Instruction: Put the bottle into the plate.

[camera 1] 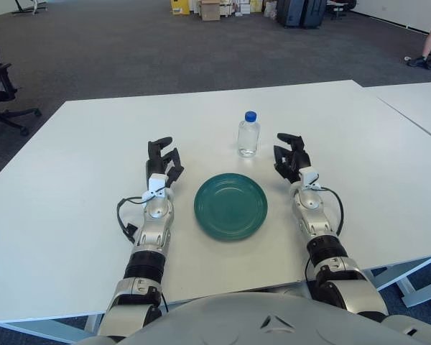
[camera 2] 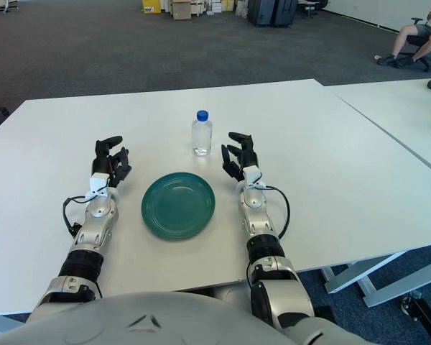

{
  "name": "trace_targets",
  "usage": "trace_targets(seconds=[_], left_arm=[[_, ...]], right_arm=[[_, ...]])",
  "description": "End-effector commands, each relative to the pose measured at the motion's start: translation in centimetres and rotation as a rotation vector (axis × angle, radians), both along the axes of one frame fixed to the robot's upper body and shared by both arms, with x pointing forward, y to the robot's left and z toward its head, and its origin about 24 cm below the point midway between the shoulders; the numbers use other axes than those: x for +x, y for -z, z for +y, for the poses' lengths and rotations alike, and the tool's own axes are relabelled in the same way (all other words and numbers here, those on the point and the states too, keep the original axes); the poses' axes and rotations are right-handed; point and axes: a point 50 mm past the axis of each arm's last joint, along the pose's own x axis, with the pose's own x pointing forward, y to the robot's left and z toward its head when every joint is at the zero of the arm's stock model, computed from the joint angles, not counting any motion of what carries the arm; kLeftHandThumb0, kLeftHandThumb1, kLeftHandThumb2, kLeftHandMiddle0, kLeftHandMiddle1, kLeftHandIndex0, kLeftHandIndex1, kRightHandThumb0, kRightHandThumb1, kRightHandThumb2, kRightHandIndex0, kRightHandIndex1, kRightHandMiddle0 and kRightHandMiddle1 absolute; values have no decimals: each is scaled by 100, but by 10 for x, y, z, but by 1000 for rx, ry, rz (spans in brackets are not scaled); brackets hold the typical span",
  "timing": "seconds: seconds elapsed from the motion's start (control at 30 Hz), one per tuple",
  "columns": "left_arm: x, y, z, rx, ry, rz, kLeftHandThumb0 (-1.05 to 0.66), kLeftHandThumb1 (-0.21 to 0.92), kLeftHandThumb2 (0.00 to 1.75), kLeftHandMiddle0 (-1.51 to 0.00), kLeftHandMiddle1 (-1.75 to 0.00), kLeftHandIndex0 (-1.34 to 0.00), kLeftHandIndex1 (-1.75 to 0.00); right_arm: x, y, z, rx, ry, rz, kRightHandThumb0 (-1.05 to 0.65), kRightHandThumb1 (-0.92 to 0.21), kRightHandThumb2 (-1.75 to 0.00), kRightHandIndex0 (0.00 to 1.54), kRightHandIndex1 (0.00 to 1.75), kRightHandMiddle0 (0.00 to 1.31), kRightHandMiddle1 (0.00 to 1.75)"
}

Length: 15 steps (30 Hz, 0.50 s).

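Taking the green plate (camera 1: 230, 205) as the landmark, the scene ran as follows. The plate lay flat on the white table (camera 1: 72, 180), near the table's front edge and roughly midway between the two forearms. To the left of the plate, a little apart from its rim, the left hand (camera 1: 162, 162) showed over the table surface with its dark fingers loosely spread and holding nothing; its silver forearm stretched back toward the robot alongside the plate's left side. Beyond the plate, just past its far rim and slightly to the right of its centre, the bottle (camera 1: 248, 134) stood upright on the table, clear-bodied with a blue cap, touching neither the plate nor either hand. To the right of the plate and level with its far rim, the right hand (camera 1: 290, 157) was near the bottle's right side, but a visible gap separated them; its fingers were relaxed and open, grasping nothing. A second white table (camera 1: 416, 100) stood well to the right of the plate.
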Motion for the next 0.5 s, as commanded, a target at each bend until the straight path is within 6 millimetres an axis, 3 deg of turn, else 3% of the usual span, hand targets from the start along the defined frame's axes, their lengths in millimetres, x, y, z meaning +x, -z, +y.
trace_targets(seconds=[0.0, 0.2, 0.47], left_arm=[[6, -7, 1, 12, 0, -24, -59, 92, 75, -46, -59, -17, -112], [7, -6, 2, 18, 2, -21, -58, 92, 76, -46, -58, -16, -112], [7, -5, 3, 22, 5, -15, -58, 92, 77, -46, -58, -16, -111]], right_arm=[[24, -30, 7, -52, 34, -76, -78, -92, -36, 13, 24, 0, 63], [37, -38, 10, -60, 54, -77, -85, -92, -18, 12, 12, 0, 40], [51, -52, 18, -143, -65, -136, -96, -92, -16, 3, 3, 0, 7]])
